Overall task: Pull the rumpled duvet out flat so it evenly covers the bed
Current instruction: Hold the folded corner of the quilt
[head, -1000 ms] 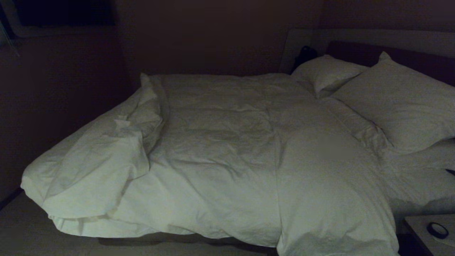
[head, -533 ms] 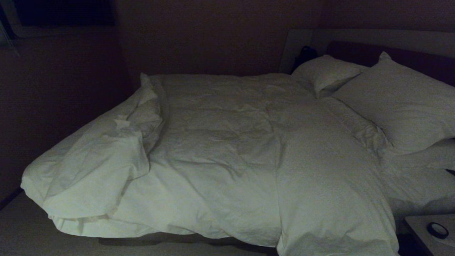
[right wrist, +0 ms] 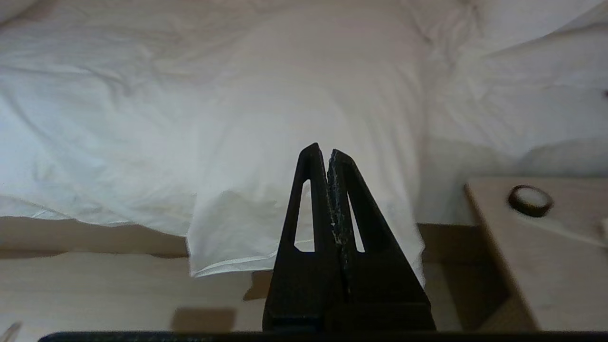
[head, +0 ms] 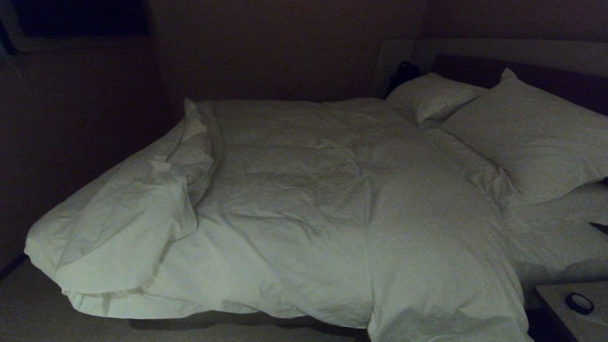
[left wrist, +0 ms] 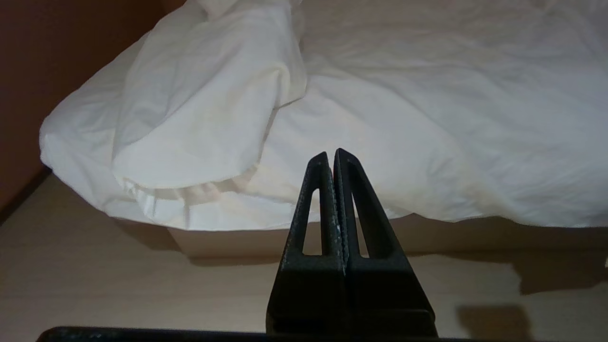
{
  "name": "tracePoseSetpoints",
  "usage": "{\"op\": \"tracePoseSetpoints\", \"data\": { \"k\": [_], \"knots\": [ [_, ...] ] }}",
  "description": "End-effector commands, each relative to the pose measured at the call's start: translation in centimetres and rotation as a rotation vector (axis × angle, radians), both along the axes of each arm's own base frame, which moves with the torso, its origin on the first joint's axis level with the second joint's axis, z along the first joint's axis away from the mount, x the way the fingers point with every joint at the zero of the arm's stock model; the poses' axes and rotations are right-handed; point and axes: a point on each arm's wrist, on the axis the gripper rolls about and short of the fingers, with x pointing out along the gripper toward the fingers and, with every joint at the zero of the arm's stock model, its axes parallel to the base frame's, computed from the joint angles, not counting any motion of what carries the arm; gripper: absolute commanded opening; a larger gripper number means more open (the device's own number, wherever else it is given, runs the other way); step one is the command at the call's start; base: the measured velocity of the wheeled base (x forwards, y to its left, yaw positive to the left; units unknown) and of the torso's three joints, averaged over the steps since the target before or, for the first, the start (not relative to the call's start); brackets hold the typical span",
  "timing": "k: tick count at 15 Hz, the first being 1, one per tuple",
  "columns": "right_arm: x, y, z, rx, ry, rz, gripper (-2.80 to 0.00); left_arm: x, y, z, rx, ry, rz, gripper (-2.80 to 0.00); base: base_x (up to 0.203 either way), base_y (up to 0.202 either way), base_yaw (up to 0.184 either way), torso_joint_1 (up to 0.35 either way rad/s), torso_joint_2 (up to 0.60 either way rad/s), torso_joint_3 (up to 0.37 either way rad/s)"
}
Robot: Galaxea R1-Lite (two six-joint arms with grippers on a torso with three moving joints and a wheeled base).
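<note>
Duvet (head: 294, 209) hides mattress — nightstand (head: 577, 313) cut off.

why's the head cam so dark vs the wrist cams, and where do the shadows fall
Head view: dim and murky, the duvet greyish, walls nearly black. Left wrist view: brightly lit, the shut left gripper a black silhouette, dark shadow under the bed edge on the floor. Right wrist view: bright, the shut right gripper silhouetted, with shadow beside the nightstand.

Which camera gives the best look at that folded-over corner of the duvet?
The left wrist view: the folded-back corner of the duvet is in its upper left, brightly lit. The head view shows it whole but dim. The right wrist view misses it, showing the duvet's other end, floor and nightstand.
</note>
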Motion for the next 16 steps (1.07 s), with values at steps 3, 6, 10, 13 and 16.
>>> {"op": "tracePoseSetpoints", "data": {
  "k": [3, 6, 10, 13, 16],
  "knots": [
    [0.02, 0.0, -0.03, 0.0, 0.002, -0.001, -2.8, 0.0, 0.0, 0.0, 0.001, 0.0, -0.001, -2.8, 0.001, 0.157, -0.004, 0.002, 0.0, 0.003],
    [0.01, 0.0, -0.03, 0.0, 0.0, -0.001, -2.8, -0.01, 0.0, 0.03, 0.001, 0.0, -0.001, -2.8, 0.0, 0.197, 0.002, 0.002, 0.0, 0.003],
    [0.0, 0.0, 0.01, 0.0, 0.0, -0.001, -2.8, 0.0, 0.01, -0.01, 0.004, 0.001, 0.001, -2.8, 0.0, 0.197, 0.0, 0.002, 0.0, 0.003],
    [0.01, 0.0, 0.01, 0.0, 0.0, -0.001, -2.8, 0.0, 0.0, -0.03, 0.004, 0.003, -0.001, -2.8, 0.0, 0.196, 0.0, 0.001, 0.0, 0.004],
    [0.01, 0.0, 0.01, 0.0, 0.0, -0.001, -2.8, 0.0, 0.0, 0.0, 0.004, 0.001, 0.0, -2.8, 0.0, 0.195, 0.0, 0.003, 0.0, 0.004]
  ]
}}
